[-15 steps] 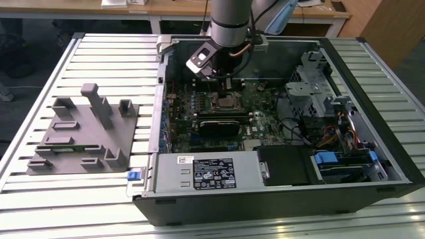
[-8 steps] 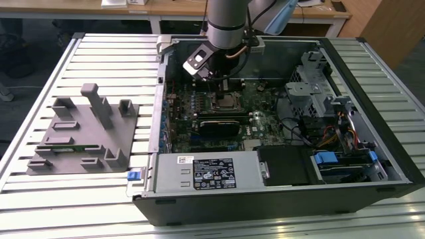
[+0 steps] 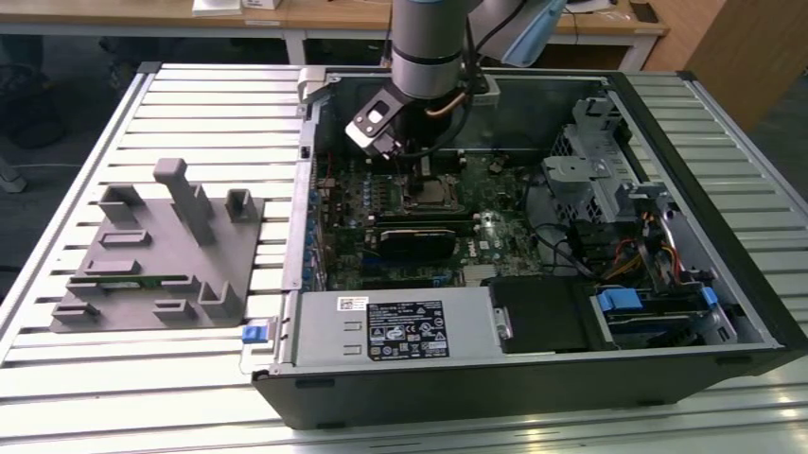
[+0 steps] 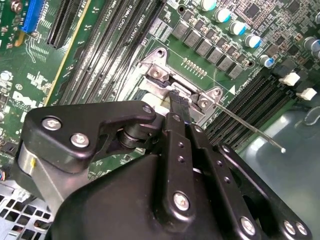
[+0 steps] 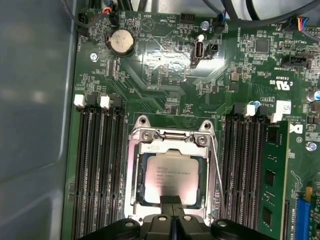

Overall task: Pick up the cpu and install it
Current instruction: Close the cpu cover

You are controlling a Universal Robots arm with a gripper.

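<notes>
- The fingers (image 5: 167,200) of the gripper (image 5: 171,201) were seen pressed together with nothing held between them. Their tip was set at the edge of the cpu's metal top, though contact could not be confirmed.
- The cpu (image 5: 172,175) was found lying flat inside the socket frame (image 5: 150,137) of the motherboard (image 5: 165,80), between two banks of memory slots (image 5: 97,170).
- The thin latch lever (image 4: 250,131) was seen standing away from the frame, so the socket was judged not to be locked.
- A hard or off-centre press by the closed fingers could tilt the chip, and the socket contacts beneath could then be bent. A sideways drag could scratch the lid or catch the lever.
- In the exterior view, the grey fixture plate (image 3: 165,255) lay at 9 o'clock from the computer case (image 3: 505,388).
- Fine print was noted on the cpu's top and on the board. A white label (image 3: 397,331) was noted at 2 o'clock from the socket in the first wrist view. None of it is reproduced here.
</notes>
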